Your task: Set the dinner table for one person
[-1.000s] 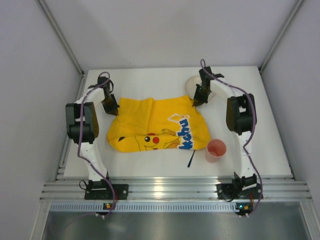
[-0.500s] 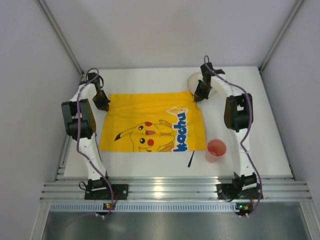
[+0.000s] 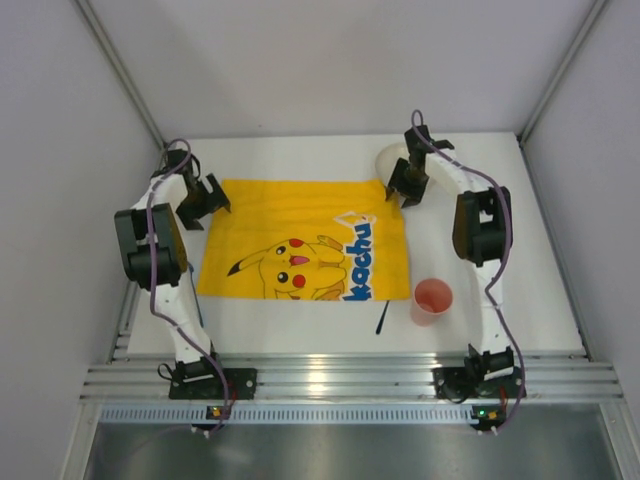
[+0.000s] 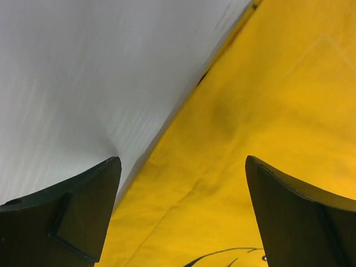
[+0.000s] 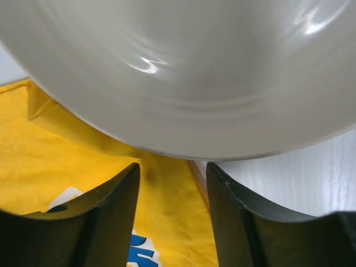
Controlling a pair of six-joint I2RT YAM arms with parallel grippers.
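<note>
A yellow Pikachu-print cloth lies spread flat on the white dinner table. My left gripper hovers at the cloth's far left corner. In the left wrist view the left gripper is wide open, with cloth and bare table below and nothing between the fingers. My right gripper is at the far right corner, beside a white plate. In the right wrist view the right gripper is open above the cloth, and the plate fills the top.
A pink cup stands right of the cloth toward the near edge. A thin black utensil lies beside it. The ribbed aluminium rail runs along the near edge by the arm bases. Grey walls close in the left, right and back.
The cloth went from bunched to stretched flat as both grippers drew its far corners outward. Both grippers then let go and opened, the left one wider.
</note>
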